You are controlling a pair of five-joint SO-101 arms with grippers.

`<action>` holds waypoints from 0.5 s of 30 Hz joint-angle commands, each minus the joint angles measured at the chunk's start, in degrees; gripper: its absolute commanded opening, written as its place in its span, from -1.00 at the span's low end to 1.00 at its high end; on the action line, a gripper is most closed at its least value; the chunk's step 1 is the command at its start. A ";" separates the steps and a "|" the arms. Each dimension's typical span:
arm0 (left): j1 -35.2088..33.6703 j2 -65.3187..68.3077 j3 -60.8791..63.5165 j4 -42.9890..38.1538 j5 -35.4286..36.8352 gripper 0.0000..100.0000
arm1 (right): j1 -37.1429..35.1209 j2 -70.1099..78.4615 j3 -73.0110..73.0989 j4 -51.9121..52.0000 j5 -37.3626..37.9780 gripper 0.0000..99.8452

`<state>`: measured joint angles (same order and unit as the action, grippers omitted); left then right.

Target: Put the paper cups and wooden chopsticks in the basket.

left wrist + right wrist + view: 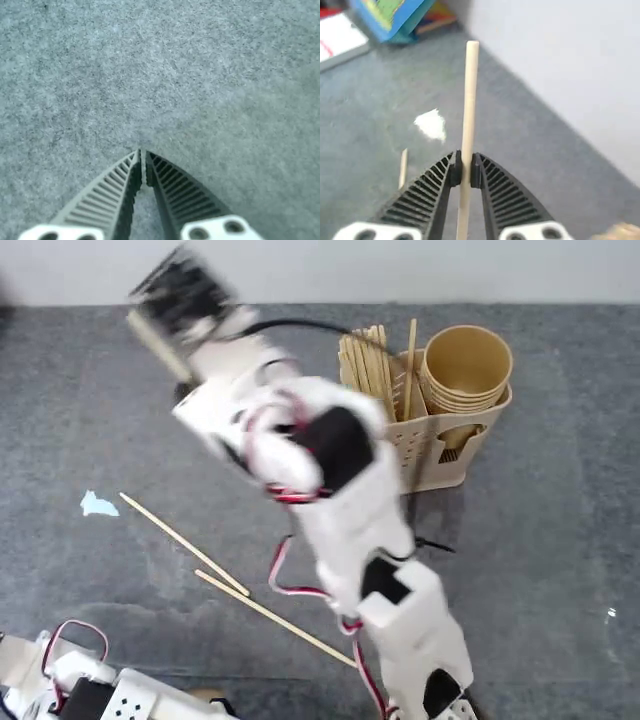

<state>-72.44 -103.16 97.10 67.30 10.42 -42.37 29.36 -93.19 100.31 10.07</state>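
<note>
The beige slotted basket (440, 455) stands at the back right and holds a stack of paper cups (467, 365) and several wooden chopsticks (368, 365). Two loose chopsticks lie on the grey mat, one (185, 545) at the left and another (275, 618) nearer the front. My right gripper (465, 167) is shut on a wooden chopstick (469, 100) that sticks out past its fingertips. In the high view this gripper (160, 315) is raised at the back left, away from the basket. My left gripper (141, 159) is shut on nothing, just above bare mat.
A pale paper scrap (98, 505) lies on the mat at the left. The right arm's white body (340, 490) crosses the middle, close beside the basket. The left arm (90, 695) sits folded at the front left corner. A wall runs along the back.
</note>
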 commanded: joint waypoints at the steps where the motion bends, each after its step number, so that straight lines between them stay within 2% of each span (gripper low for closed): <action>1: -0.26 -0.35 -0.57 0.26 -0.44 -0.97 | 5.85 -7.78 -3.16 -1.98 0.79 -0.99; 8: -0.26 -0.35 -0.57 0.26 -0.44 -0.97 | 17.80 -12.18 -3.16 -13.58 0.53 -0.99; 15: -0.26 -0.35 -0.57 0.26 -0.44 -0.97 | 23.69 -12.62 -3.16 -19.74 0.35 -0.99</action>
<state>-72.44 -103.16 97.10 67.30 10.42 -20.31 19.87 -94.59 82.81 10.07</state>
